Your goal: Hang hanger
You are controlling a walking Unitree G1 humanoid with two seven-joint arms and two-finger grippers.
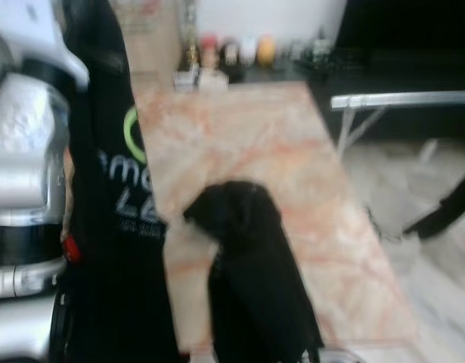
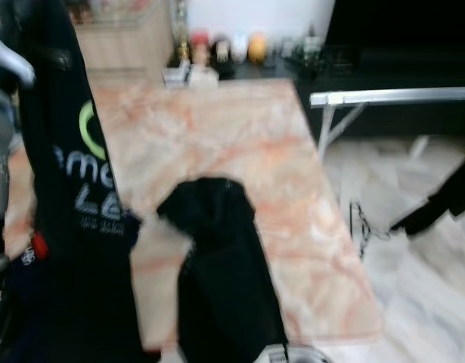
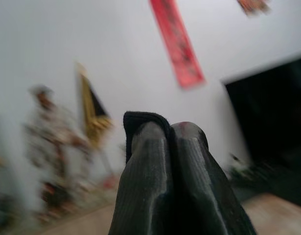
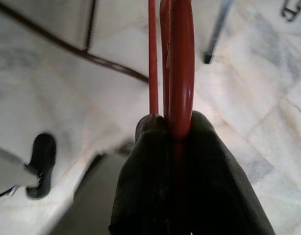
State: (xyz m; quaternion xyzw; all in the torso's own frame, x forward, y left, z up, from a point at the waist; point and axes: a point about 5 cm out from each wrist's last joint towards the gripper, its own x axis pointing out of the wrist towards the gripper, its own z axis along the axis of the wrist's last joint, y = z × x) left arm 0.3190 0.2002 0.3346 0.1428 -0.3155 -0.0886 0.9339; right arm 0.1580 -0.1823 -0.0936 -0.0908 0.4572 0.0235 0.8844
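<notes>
The right gripper [image 4: 177, 132] was clamped tight on a red hanger [image 4: 181, 63], with the red bars running out from between its fingers over a pale marble floor [image 4: 267, 98]. The left gripper [image 3: 170, 129] had its two fingers pressed together with a bit of black fabric edge [image 3: 140, 117] pinched at the tips, so it looked like it was gripping cloth.

From the head views, everything was pretty blurry. A black shirt with green and white lettering [image 1: 115, 181] hung down on the robot's left, right beside the silver left arm [image 1: 24, 189], and a small red bit [image 1: 72, 248] showed at the shirt's edge. Another black garment [image 1: 251, 272] lay on the pinkish marble table [image 1: 292, 151]. On a black cabinet behind the table sat a row of small jars or bottles [image 1: 232, 51], too fuzzy to tell what was in them. A folding table [image 1: 402, 100] stood off to the right.
</notes>
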